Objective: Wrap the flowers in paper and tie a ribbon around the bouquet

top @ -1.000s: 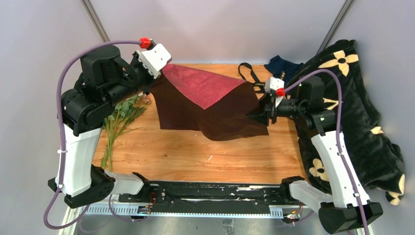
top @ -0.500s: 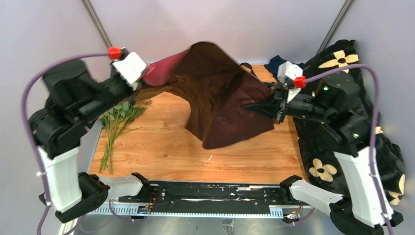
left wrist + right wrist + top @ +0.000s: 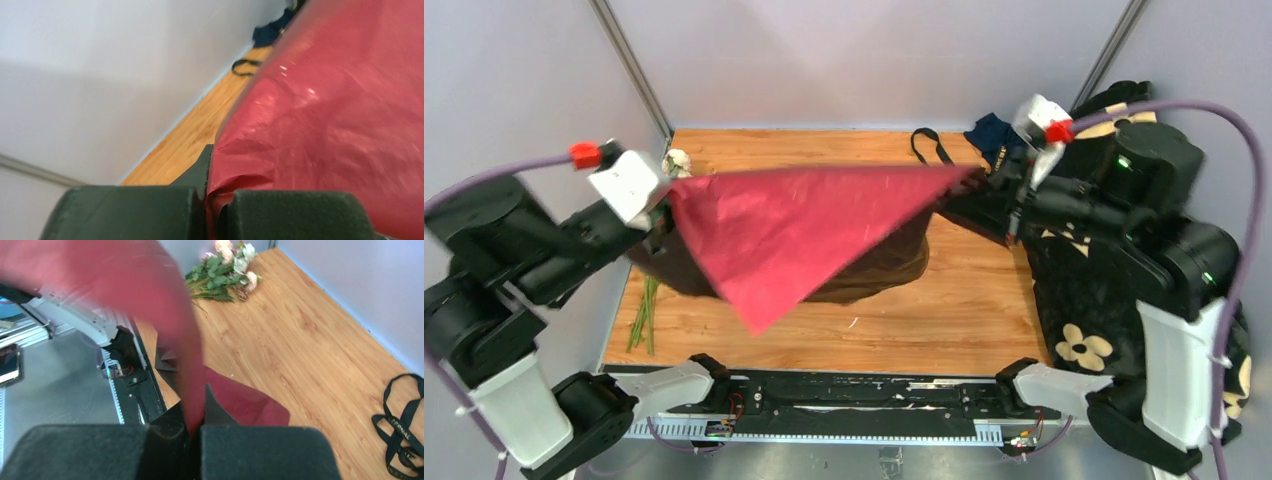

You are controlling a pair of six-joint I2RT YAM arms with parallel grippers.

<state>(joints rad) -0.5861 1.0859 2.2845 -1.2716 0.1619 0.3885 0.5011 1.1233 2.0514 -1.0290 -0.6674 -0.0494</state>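
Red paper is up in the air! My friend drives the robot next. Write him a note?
Left gripper: shut on one corner of the paper.
Right gripper: shut on the other end; sheet stretched in the air above the table.
Flowers: lying on the table's left side, unwrapped.
Ribbon: at the far edge, untouched.
Done: nothing wrapped yet.
Left: lay paper flat, add flowers, wrap, tie.

Pale lilac walls (image 3: 874,60) rise behind a warm-toned wooden table (image 3: 964,320).
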